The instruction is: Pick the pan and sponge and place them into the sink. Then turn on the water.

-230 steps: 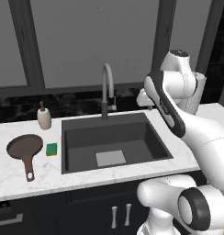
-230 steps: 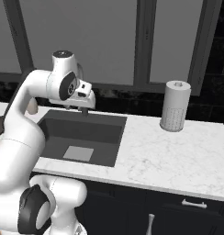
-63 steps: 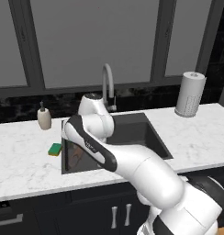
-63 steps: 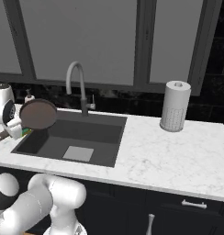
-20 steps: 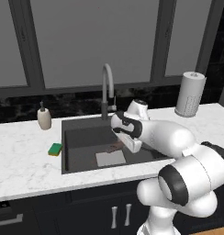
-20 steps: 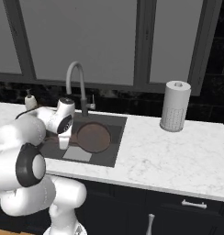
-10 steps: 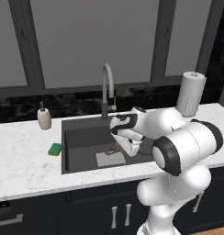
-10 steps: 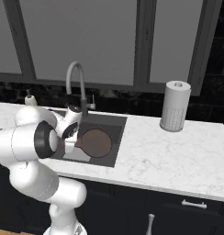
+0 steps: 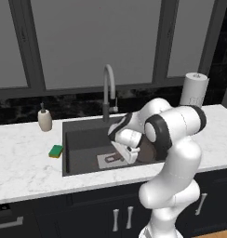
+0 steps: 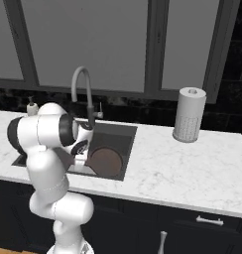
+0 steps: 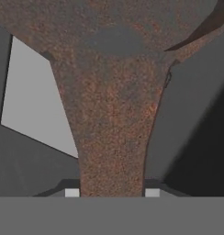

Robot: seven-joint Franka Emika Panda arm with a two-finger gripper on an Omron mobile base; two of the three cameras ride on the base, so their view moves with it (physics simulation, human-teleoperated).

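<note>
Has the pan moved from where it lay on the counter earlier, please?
Yes. The pan has gone rightward from the counter beside the soap bottle into the sink, its handle in the shut claw.

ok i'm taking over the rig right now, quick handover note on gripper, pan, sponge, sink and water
Gripper: shut on the pan's handle, down inside the sink.
Pan: held low in the basin, right side, not released yet.
Sponge: on the counter just left of the sink, nudged slightly toward it.
Faucet: no water running.
Done: pan carried into the sink.
Left: let go of the pan, fetch the sponge into the sink, turn on the water.
</note>
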